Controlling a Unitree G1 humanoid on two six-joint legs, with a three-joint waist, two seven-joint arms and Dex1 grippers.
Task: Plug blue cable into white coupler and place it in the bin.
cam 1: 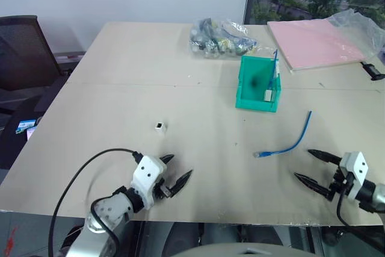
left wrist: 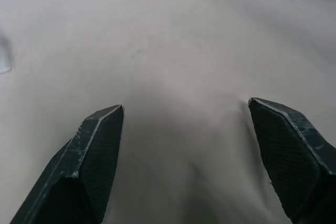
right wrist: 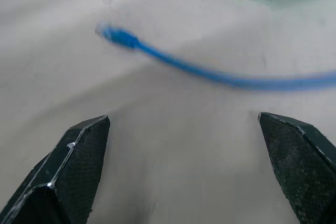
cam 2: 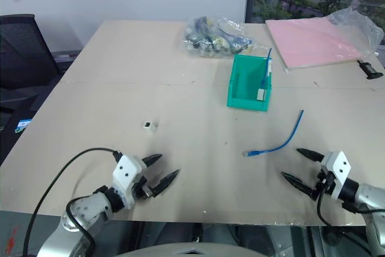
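Two grippers sit low at the near edge of the table (cam 1: 90, 118), both empty. The left gripper (cam 1: 178, 169) has its black fingers spread wide over bare tabletop, tips pointing toward the middle of the table. The right gripper (cam 1: 310, 167) is spread just as wide, its tips aimed toward the cable (cam 1: 289, 145), which lies just beyond them, not touched.

That cable is flat on the table in a gentle curve, its plug end (cam 1: 258, 155) nearer the table's middle and the other end running off toward the bin (cam 1: 258, 83). From the right wrist, the cable (right wrist: 210, 74) crosses ahead of the open fingers with its plug off to one side.

The coupler (cam 1: 159, 127) stands alone on the table, well apart from the cable and a little way beyond the left gripper. Its dark socket shows on the top face.

The bin stands upright past the cable, toward the far side. Inside it another blue cable (cam 1: 274, 67) leans against a wall, with a small white piece (cam 1: 267, 95) at the bottom.

Behind the bin lies a clear bag (cam 1: 219, 37) of mixed cables. A pink pad (cam 1: 316, 43) sits at the far right corner, with crumpled clear plastic (cam 1: 361, 25) over its end. A black chair (cam 1: 21, 52) stands off the table's left side.
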